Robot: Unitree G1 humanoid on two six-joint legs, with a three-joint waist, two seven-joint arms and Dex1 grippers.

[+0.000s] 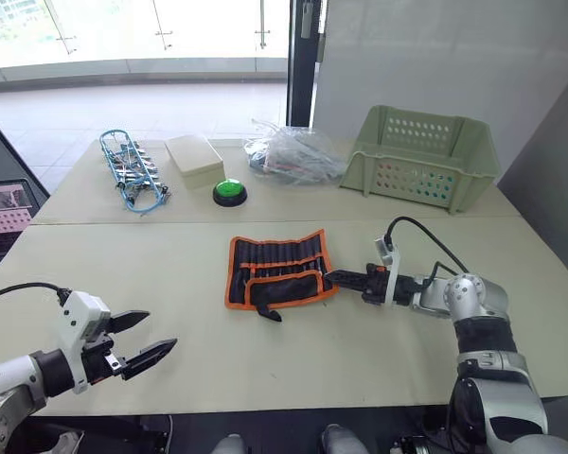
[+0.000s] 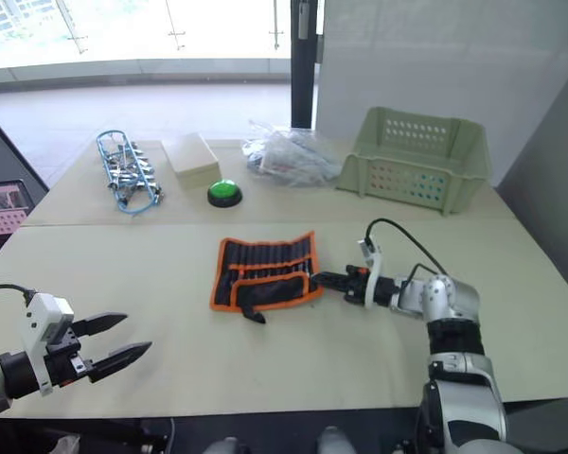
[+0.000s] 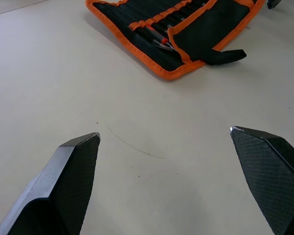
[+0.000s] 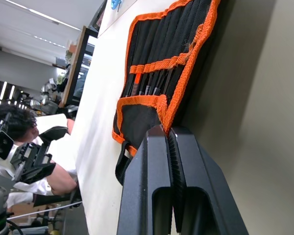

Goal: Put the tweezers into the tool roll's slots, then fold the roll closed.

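Slim black tweezers (image 4: 154,83) are seen already seated in the narrow fabric slots (image 4: 161,63) of the black, orange-edged fabric tool roll (image 1: 276,271), which lies unfolded at frame centre. Folding is judged to remain. The right gripper (image 1: 333,277), fingers pressed together, grips the roll's right edge; the left gripper (image 1: 140,336) hovers spread apart at lower left.

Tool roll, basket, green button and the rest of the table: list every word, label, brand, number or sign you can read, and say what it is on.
None can be read.
Tool roll: black fabric and orange edging, no label seen.
Green basket: holes, no lettering.
Green button: plain top.
Pale box: unmarked.
Plastic bags: any print too blurred to read.
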